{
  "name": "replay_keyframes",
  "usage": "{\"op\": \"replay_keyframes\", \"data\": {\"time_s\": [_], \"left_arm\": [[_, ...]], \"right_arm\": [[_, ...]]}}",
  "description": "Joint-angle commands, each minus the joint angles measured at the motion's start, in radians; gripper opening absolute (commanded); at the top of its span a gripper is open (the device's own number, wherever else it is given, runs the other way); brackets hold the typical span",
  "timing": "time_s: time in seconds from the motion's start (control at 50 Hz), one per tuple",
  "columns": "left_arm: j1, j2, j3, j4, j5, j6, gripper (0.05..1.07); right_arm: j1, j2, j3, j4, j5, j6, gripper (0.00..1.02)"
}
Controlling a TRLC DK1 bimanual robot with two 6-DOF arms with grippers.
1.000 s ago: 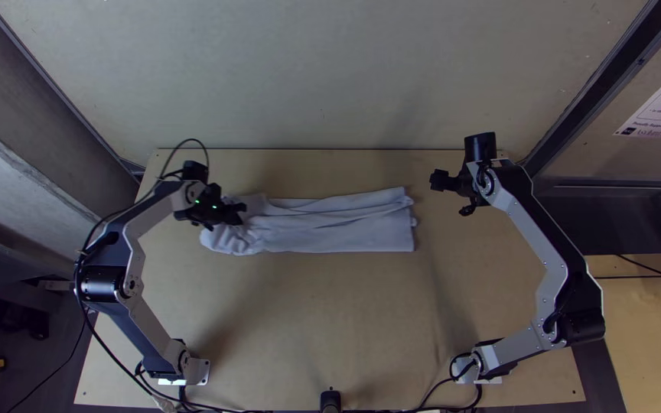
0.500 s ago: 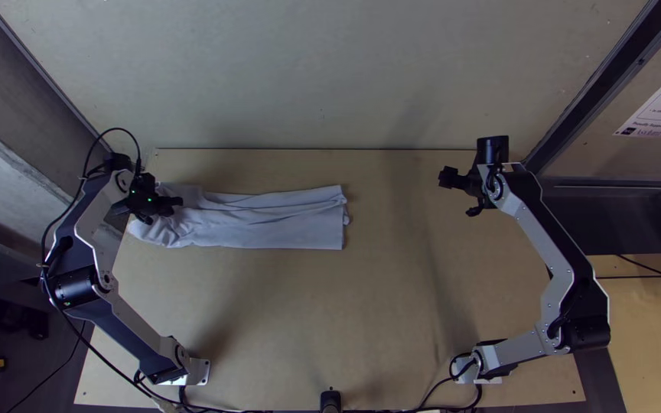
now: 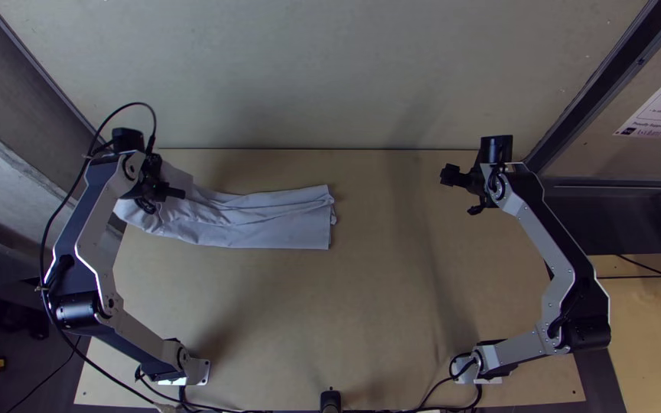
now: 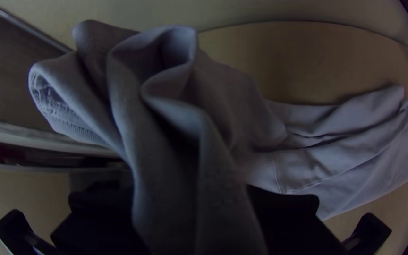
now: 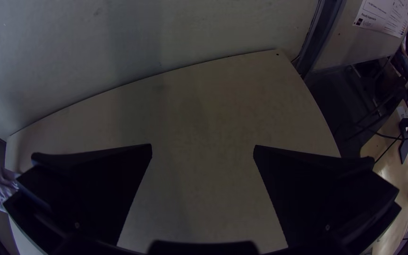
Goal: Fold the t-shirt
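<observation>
The left gripper [image 3: 165, 197] grasps the bunched left end of the t-shirt [image 3: 284, 220], whose long, narrow remainder lies rightward across the table's [image 3: 330, 321] far left part. At far right, the right gripper [image 3: 459, 193] is released, fingers apart.

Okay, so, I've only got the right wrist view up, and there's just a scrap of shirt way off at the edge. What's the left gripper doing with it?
Observer: The left gripper has one bunched end of the t-shirt pinched between its fingers.
Operator: Is the whole thing off the table?
Observer: No. In the top view, its other end lies on the table as a narrow, wrinkled strip pointing toward the middle.
Operator: Anything recognisable at the pinched end?
Observer: The left wrist view shows a ribbed edge beside the bunched folds. I can't tell whether it's collar or cuff.
</observation>
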Motion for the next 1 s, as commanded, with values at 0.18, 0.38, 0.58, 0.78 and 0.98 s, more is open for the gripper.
{"op": "replay_keyframes", "data": {"time_s": [0.18,0.38,0.58,0.78,0.98], "left_arm": [[-0.177,-0.044,0.109,-0.111,-0.124,-0.021,0.08],[-0.327,0.007,0.142,-0.189,-0.242,-0.112,0.08],[-0.479,0.134,0.261,-0.352,-0.307,-0.251,0.08],[-0.577,0.249,0.320,-0.380,-0.348,-0.316,0.08],[-0.660,0.374,0.414,-0.441,-0.362,-0.378,0.08]], "right_arm": [[-0.020,-0.032,-0.024,0.008,-0.002,-0.010,0.99],[-0.029,-0.045,-0.038,0.008,-0.002,-0.008,0.99],[-0.033,-0.061,-0.070,0.008,-0.002,-0.008,0.98],[-0.035,-0.079,-0.107,0.008,-0.004,-0.004,0.99],[-0.040,-0.090,-0.125,0.008,-0.002,-0.002,0.99]]}}
